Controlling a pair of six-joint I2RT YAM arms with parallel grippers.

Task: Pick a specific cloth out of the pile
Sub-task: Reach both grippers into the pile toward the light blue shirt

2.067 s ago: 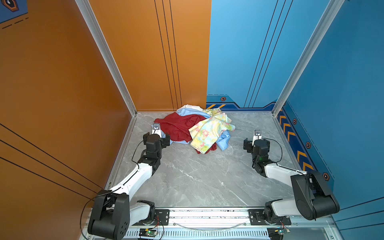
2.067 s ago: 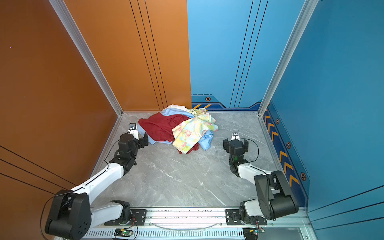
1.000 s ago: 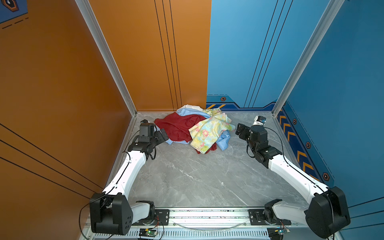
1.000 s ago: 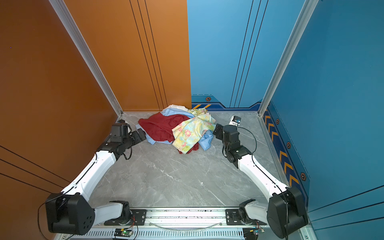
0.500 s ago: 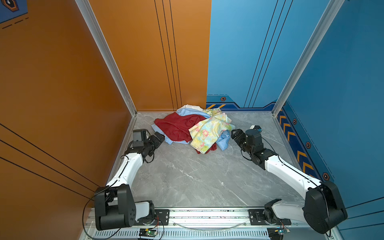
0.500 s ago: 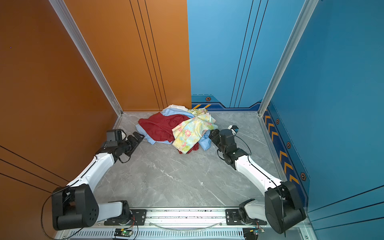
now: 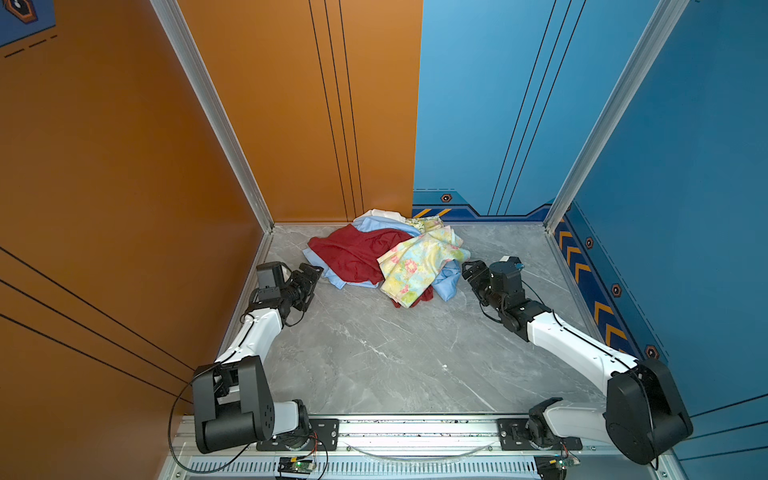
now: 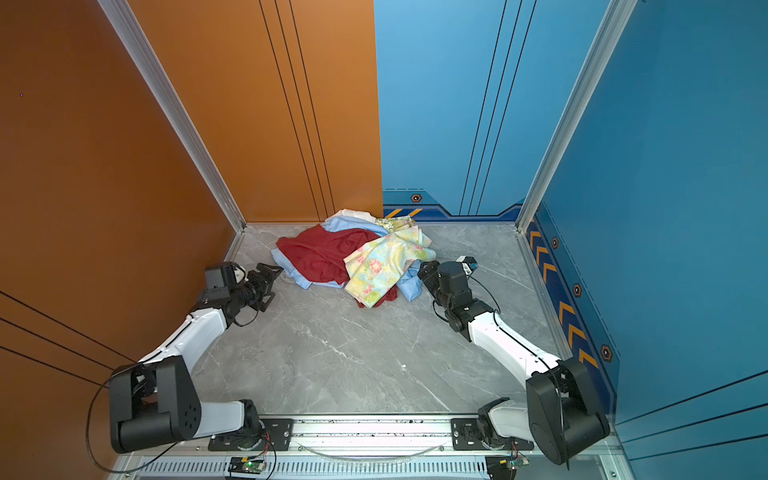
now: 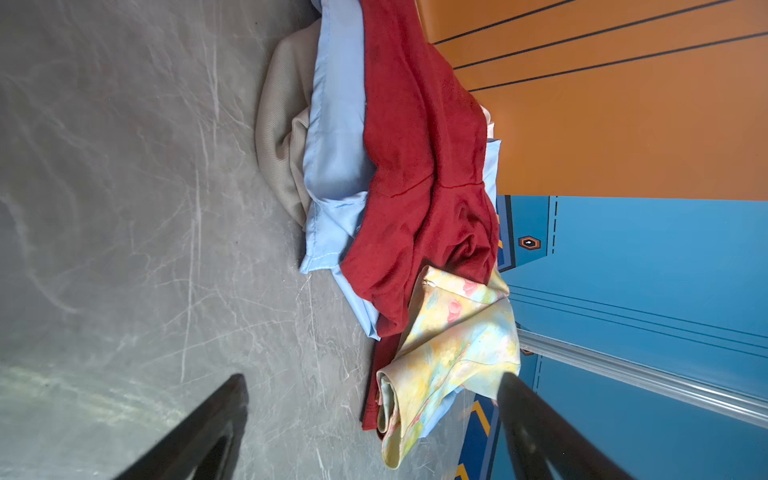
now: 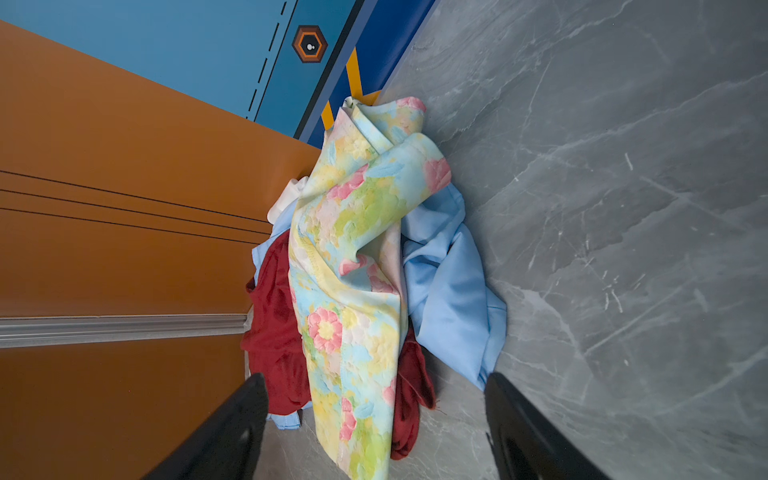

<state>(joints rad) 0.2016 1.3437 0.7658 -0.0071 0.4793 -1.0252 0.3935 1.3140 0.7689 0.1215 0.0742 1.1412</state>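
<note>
Found the cloth [image 7: 337,277] low in the pile [image 7: 388,249] at the far end of the tabletop [image 7: 374,353], buried under the dark red cloth [image 7: 353,253] and the floral cloth [image 7: 415,266]. Saw only its margins: a hemmed flap poking out on the left, just beside the left end effector [image 7: 313,273], and a bunched fold on the right, just in front of the right end effector [image 7: 467,268]. Noted a ribbed beige garment [image 9: 282,137] lying against the left flap, perhaps partly under it. Read both end effectors as wide, jaws well apart, holding nothing, with no clear contact on any fabric.

Judged the fabric thin, smooth, light and limp, probably slippery against the pads, with no stiffness to lever with and nothing fragile about it. Expected drag from the garments heaped on top, the red one above all, and a risk of hauling them along. Favoured a pinch on the doubled, stitched hem of the left flap, or on the thick fold at the right, rather than on a single layer. Preferred a low pull outward along the tabletop over a straight lift.
</note>
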